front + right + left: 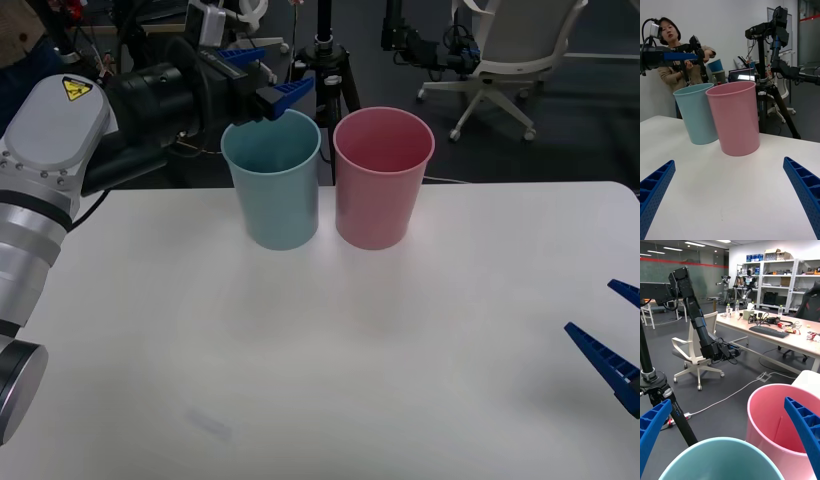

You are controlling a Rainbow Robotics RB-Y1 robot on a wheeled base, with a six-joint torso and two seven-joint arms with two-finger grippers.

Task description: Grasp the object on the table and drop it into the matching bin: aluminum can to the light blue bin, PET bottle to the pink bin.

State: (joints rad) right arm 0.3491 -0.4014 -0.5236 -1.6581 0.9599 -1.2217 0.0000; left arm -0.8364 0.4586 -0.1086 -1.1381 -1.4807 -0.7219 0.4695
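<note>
The left gripper [262, 82] hangs over the far rim of the light blue bin [272, 190], which stands just beside the pink bin [382, 180] near the table's [330, 380] far edge. Its jaws are spread apart with nothing between them, and the left wrist view looks out across the room over both bin mouths past its open fingers [805, 427]. I judge the drop into the light blue bin done, so the next move would be lifting that arm clear and back. The aluminum can is presumably inside the bin; its orientation and long axis cannot be told. The right gripper [612, 340] waits low near the table's right edge, jaws open and empty.
</note>
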